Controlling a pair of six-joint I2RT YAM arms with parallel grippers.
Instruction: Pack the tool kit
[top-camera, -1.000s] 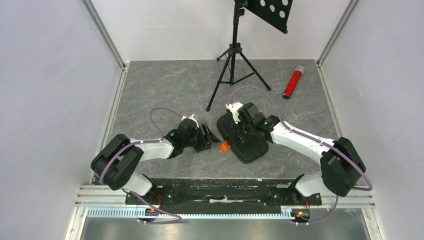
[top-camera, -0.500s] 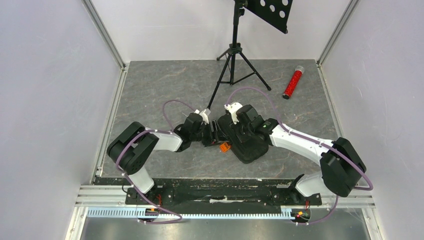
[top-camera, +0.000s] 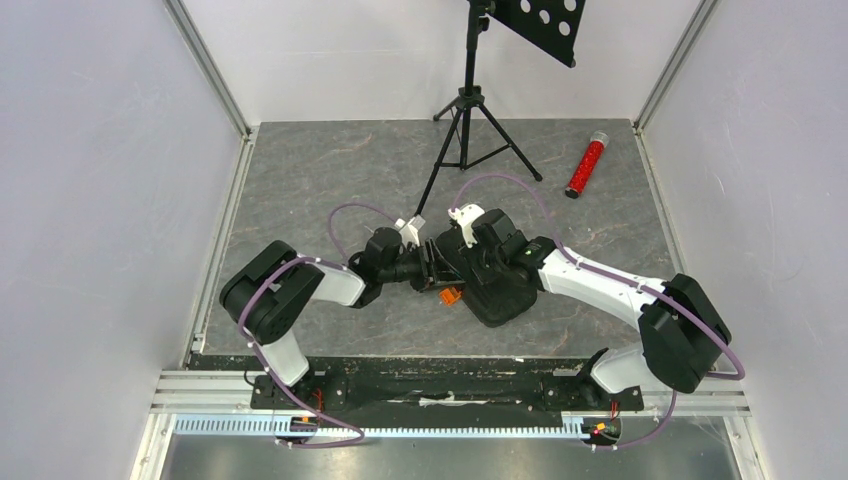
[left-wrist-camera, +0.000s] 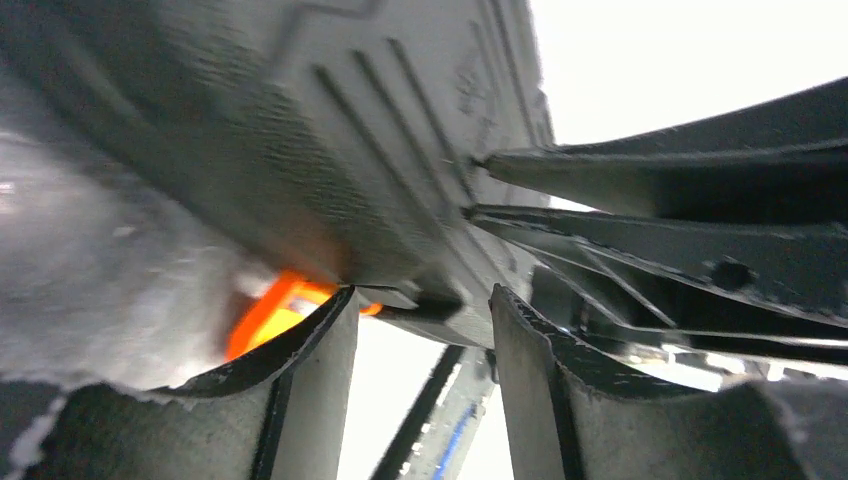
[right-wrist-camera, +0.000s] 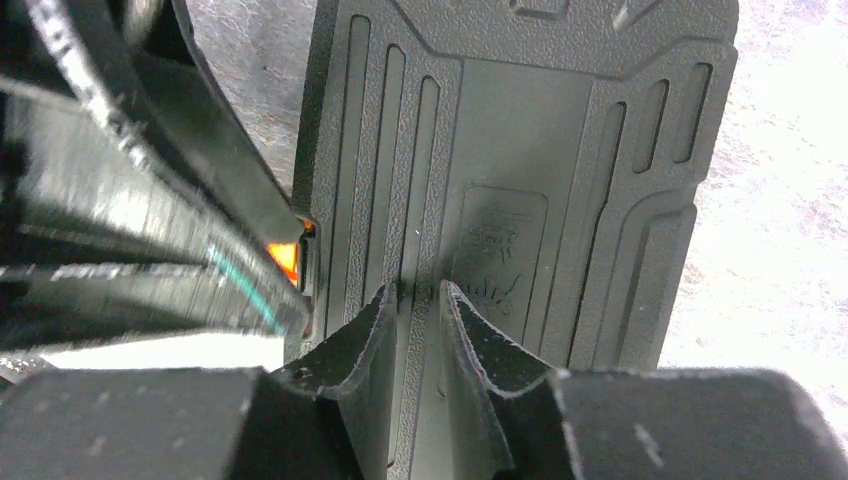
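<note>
Lying shut on the grey tabletop (top-camera: 330, 180), the black tool kit case (top-camera: 505, 298) has its ribbed lid facing up, and both arms meet at it. The orange latch (top-camera: 450, 295) juts from the case's left edge, toward its near corner.

The right hand (right-wrist-camera: 420, 292) is on top of the case, over the middle of the lid. Its fingers (right-wrist-camera: 372, 335) are drawn nearly together, with only a narrow slit between them and nothing in it. Their tips are at the lid's ribs, beside the flat panel's left edge.

The left hand (left-wrist-camera: 422, 300) is at the case's left edge, just beside the latch, pointing in at the case from the side. Its fingers (left-wrist-camera: 310, 385) stand moderately apart. A small tab on the case's rim sits just past their tips, in line with the gap. The wrist view is too blurred and close to tell whether either finger touches the case. In that view the latch shows orange just beyond one finger, under the lid's slanting ribs.

A black tripod stand (top-camera: 465, 120) stands beyond the case's far side, and one of its legs ends near the case's far-left corner. A red glittery tube (top-camera: 586, 165) lies well apart from the case, out past its far-right side.
</note>
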